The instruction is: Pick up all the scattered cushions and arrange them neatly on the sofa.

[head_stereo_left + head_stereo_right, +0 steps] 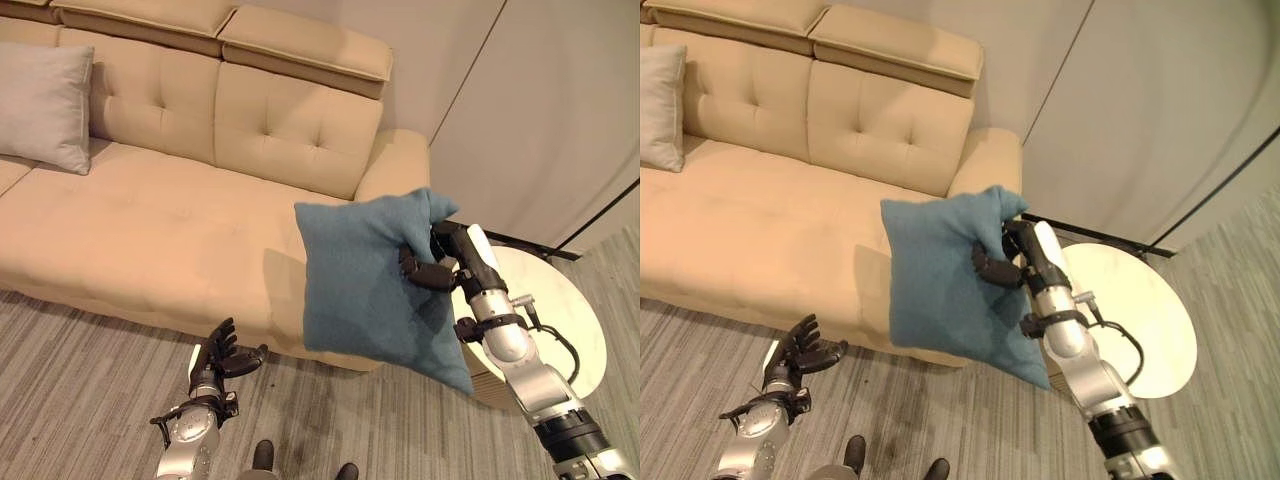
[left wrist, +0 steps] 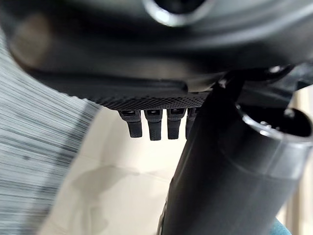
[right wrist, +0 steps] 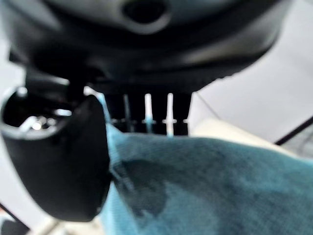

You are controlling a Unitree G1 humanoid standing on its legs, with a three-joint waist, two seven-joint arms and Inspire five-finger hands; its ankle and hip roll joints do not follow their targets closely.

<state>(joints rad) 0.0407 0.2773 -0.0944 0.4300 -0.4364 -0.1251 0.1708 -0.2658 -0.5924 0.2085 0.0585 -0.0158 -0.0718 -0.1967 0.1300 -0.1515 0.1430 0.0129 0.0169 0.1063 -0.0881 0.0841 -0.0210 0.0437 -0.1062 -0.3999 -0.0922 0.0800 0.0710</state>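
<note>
A blue cushion (image 1: pixel 375 285) hangs in the air in front of the right end of the beige sofa (image 1: pixel 150 230). My right hand (image 1: pixel 428 268) is shut on the blue cushion's upper right corner, thumb and fingers pinching the cloth (image 3: pixel 205 181). A grey cushion (image 1: pixel 42 105) leans upright against the sofa's backrest at the far left. My left hand (image 1: pixel 222 358) is open, well above the carpet at the sofa's front edge, with nothing in it; its straight fingers (image 2: pixel 154 126) point toward the sofa front.
A round cream side table (image 1: pixel 560 320) stands to the right of the sofa, under my right arm. Grey striped carpet (image 1: pixel 80 390) lies in front. A pale wall (image 1: pixel 530 100) with a dark floor strip runs behind the table.
</note>
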